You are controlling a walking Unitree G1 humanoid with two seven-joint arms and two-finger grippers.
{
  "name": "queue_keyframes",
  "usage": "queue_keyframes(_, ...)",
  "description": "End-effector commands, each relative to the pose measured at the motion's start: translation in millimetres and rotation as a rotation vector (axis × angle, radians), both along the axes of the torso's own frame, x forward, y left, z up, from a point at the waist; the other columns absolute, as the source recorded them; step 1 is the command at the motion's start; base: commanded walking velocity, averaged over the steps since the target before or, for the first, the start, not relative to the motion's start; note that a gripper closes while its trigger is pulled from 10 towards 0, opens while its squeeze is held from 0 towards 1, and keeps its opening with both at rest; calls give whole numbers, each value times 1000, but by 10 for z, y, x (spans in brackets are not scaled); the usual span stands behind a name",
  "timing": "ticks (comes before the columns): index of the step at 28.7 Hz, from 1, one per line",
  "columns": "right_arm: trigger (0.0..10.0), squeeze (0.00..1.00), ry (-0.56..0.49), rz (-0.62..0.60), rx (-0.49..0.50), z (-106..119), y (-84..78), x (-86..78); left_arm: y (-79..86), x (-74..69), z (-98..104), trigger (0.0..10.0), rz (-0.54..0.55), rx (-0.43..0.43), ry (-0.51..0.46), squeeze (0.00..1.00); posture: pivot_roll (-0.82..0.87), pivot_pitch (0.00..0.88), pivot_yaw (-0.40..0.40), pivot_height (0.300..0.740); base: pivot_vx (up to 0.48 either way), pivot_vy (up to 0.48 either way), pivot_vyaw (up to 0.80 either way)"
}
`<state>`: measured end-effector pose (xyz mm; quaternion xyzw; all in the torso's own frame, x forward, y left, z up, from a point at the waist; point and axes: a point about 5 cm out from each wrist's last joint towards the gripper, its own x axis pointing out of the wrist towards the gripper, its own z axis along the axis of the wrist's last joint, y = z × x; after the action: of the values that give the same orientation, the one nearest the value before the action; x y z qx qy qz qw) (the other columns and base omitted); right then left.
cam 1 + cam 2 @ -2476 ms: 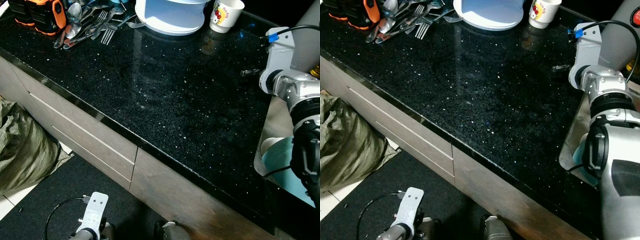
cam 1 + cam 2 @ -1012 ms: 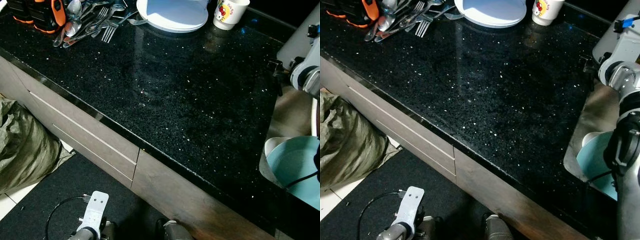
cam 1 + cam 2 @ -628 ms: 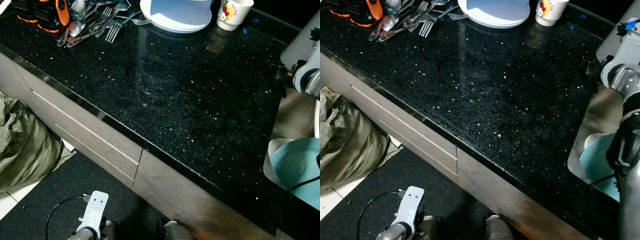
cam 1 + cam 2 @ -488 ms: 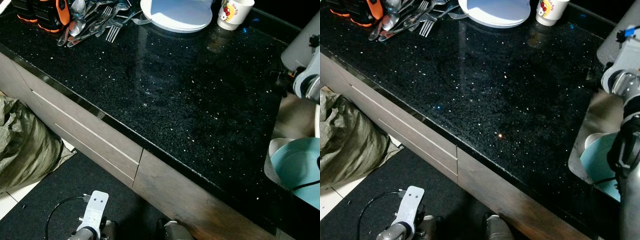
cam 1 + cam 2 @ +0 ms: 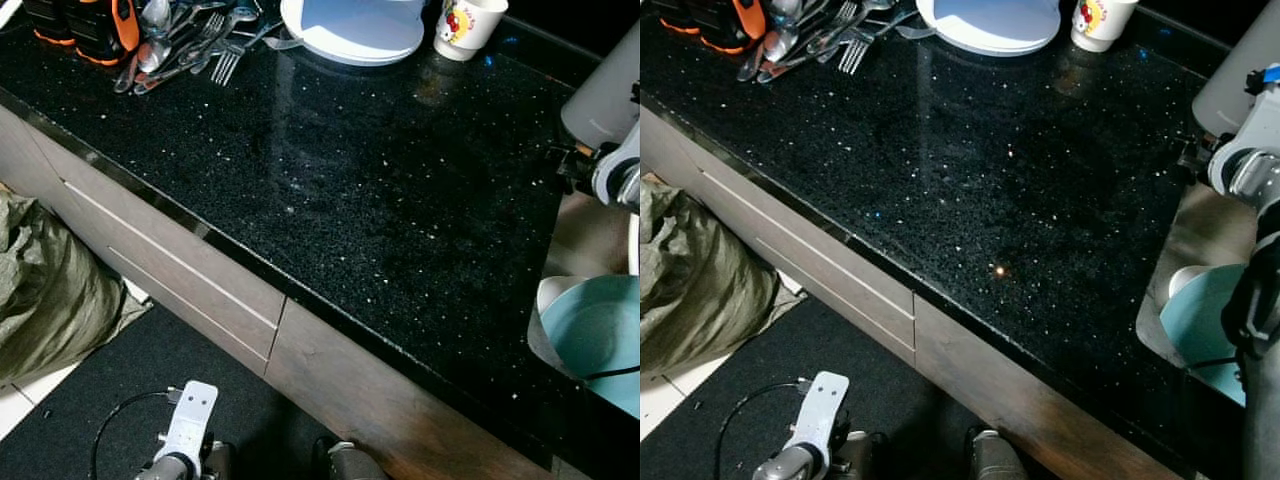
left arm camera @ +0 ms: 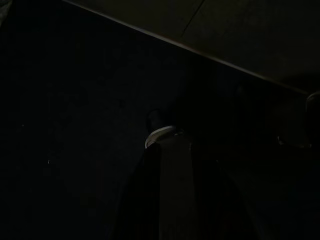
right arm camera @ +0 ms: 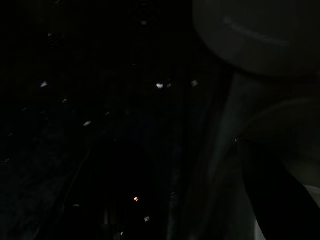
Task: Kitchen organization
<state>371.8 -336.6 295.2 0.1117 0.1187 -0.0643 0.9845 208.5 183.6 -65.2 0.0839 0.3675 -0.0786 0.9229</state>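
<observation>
Black speckled counter [image 5: 380, 200], seen from the head camera looking forward and down. At its far edge lie a heap of cutlery [image 5: 190, 45], a white round tiered rack beside it, and a white mug [image 5: 468, 24] with a red cartoon print to the right of the rack. An orange-and-black tool [image 5: 85, 22] sits at the far left corner, touching the cutlery.

Right arm [image 5: 1250, 170] — silver, raised at the counter's right edge, over the sink [image 5: 590, 240]. Its fingers are hidden in the head views, and the wrist view is too dark to show them, so how far the right gripper is open cannot be told; nothing can be seen in its hold. A pale blue bowl [image 5: 598, 335] rests in the sink, below the arm, with a white dish rim [image 5: 550, 292] just beside it.

Left arm [image 5: 185, 430] — hangs idle low beside the drawers [image 5: 180, 280], over a dark mat [image 5: 120, 380]. Its wrist view is very dark; the state of the left gripper cannot be told.

A green sack [image 5: 45, 290] lies on the floor at the left.
</observation>
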Motion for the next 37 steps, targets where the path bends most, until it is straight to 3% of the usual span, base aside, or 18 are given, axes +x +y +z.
queue_keyframes(1,10000,0,90,-2,0,-185,-49,-51,4,-146,-90,10000,4,-2,62,0,60,269,-105,740,0,0,0)
queue_keyframes(2,8314,0,91,2,1,-187,-46,-51,4,-145,-90,10000,5,-2,62,0,60,269,-105,740,0,0,0)
queue_keyframes(3,2824,0,92,7,3,-188,-42,-50,3,-144,-90,10000,5,-3,62,0,59,269,-105,740,0,0,0)
queue_keyframes(4,0,0,95,13,2,-191,-35,-49,3,-144,-89,10000,4,-3,63,0,59,269,-105,740,0,0,0)
queue_keyframes(25,0,0,87,87,20,-170,20,-37,-6,-134,-87,10000,9,-3,62,0,53,267,-108,740,0,0,0)
queue_keyframes(34,0,0,-92,227,75,30,98,-2,-6,-131,-85,10000,9,-4,60,0,54,263,-106,740,0,0,0)
queue_keyframes(37,0,0,-202,332,85,135,127,-13,-7,-130,-85,10000,9,-5,59,0,60,259,-105,740,0,0,0)
